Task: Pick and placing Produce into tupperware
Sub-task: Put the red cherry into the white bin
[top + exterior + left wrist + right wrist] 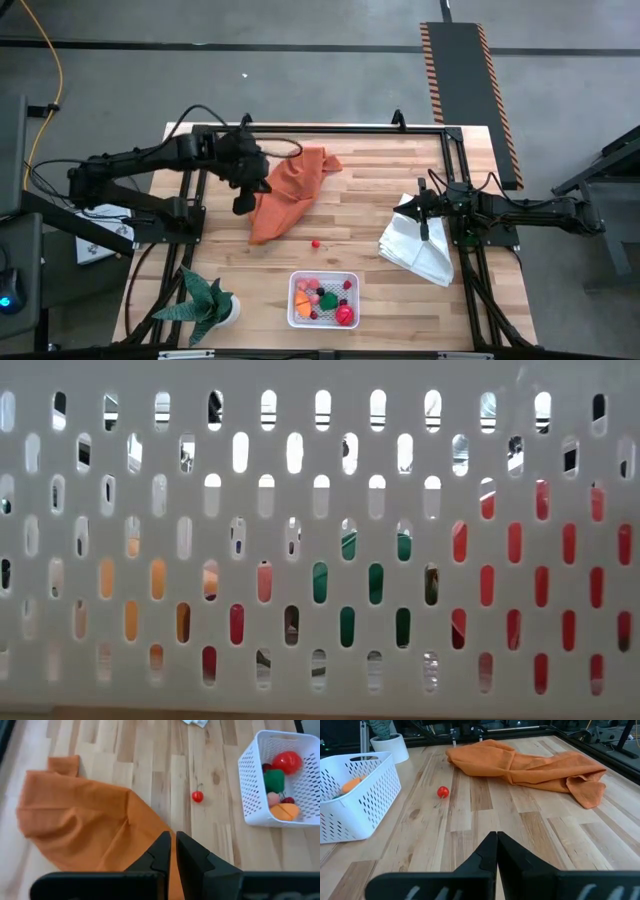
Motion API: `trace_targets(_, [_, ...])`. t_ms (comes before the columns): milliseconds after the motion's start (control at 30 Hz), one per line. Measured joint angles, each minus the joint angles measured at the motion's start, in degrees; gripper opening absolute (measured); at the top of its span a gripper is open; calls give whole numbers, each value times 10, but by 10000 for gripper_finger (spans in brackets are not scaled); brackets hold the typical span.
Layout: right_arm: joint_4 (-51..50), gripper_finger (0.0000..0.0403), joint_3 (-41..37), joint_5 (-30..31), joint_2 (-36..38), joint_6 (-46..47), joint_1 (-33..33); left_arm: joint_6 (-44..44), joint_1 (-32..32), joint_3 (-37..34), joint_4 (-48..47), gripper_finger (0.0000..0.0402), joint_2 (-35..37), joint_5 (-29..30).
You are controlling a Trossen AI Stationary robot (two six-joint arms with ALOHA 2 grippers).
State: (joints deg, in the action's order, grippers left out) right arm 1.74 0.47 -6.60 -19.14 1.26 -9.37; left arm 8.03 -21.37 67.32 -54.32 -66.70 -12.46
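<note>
While most of the small toy produce [322,297] already lies inside the white slotted tupperware [322,277] at the near edge of the table [380,180], one red cherry-like piece [316,243] sits alone on the bare wood, just beyond the container on its far side. Between that stray piece and the left arm sprawls a rumpled orange cloth [290,190], stretching from near the cherry toward the far edge of the table. The left gripper [243,203] hangs over the cloth's left margin with its fingers [162,851] drawn nearly together, nothing between them. To the right of the tupperware, well apart from it, a folded white cloth [418,245] lies under the right gripper [424,228], whose fingers [487,849] are pressed together and empty. A small potted plant [207,303] stands left of the tupperware near the table's front corner. In the low view the container's slotted wall [300,420] fills the whole picture, with red, green and orange pieces showing through the slots.
</note>
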Motion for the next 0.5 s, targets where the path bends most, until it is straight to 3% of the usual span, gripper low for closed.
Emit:
trace_targets(233, [0,0,0,0,0,0,0,-48,0,-141,113,19,58,-2])
trace_targets(500, [0,0,0,0,0,0,0,-95,32,-248,225,19,73,17])
